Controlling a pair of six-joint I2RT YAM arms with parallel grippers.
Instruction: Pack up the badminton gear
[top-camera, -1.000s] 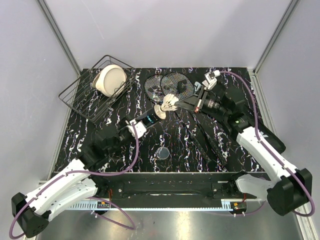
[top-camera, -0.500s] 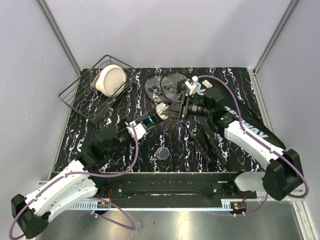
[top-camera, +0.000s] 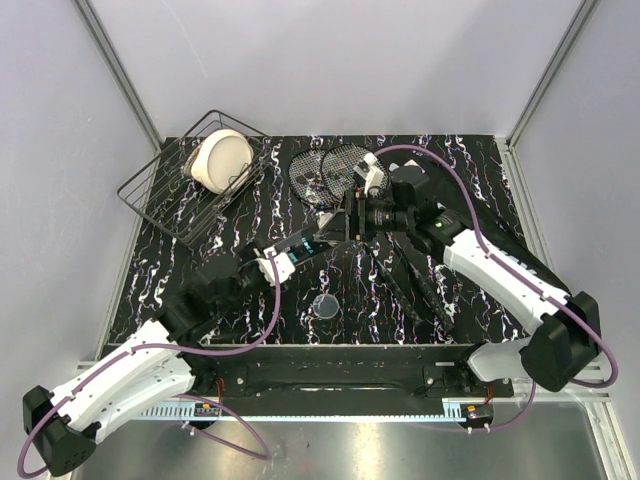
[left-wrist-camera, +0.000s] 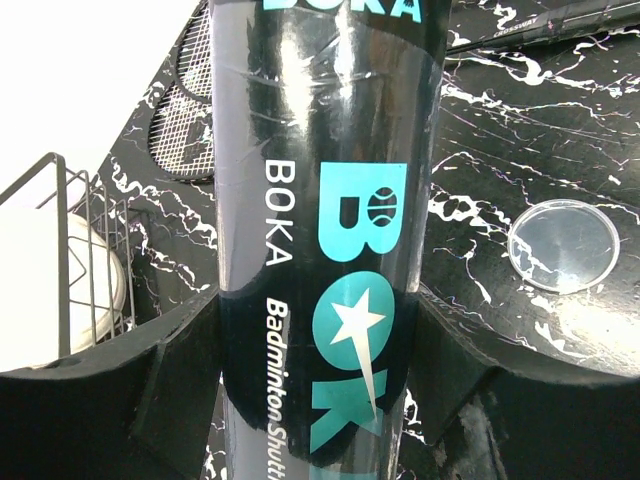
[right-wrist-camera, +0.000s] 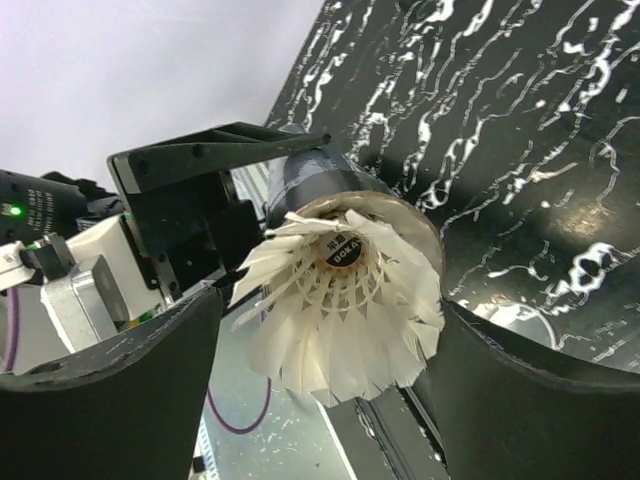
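Shuttlecock (right-wrist-camera: 340, 300) sits feathers-out in the mouth of the shuttle tube (left-wrist-camera: 320, 250), between the right claw's (right-wrist-camera: 330, 310) widely parted fingers, which grip nothing. The left claw (left-wrist-camera: 315, 340) clamps the tube's lettered body, tilted off the counter (top-camera: 300, 320). Two rackets (top-camera: 345, 165) lie beyond, heads overlapping.

two rackets (top-camera: 343, 166), one shuttlecock (right-wrist-camera: 340, 300), one tube (left-wrist-camera: 320, 250), one basket (top-camera: 158, 196)

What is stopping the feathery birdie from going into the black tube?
Nothing visible is. The shuttlecock sits in the open mouth of the tube, feathers poking out. The right gripper stands open around it, the left gripper holds the tube, and the clear lid lies apart on the table.
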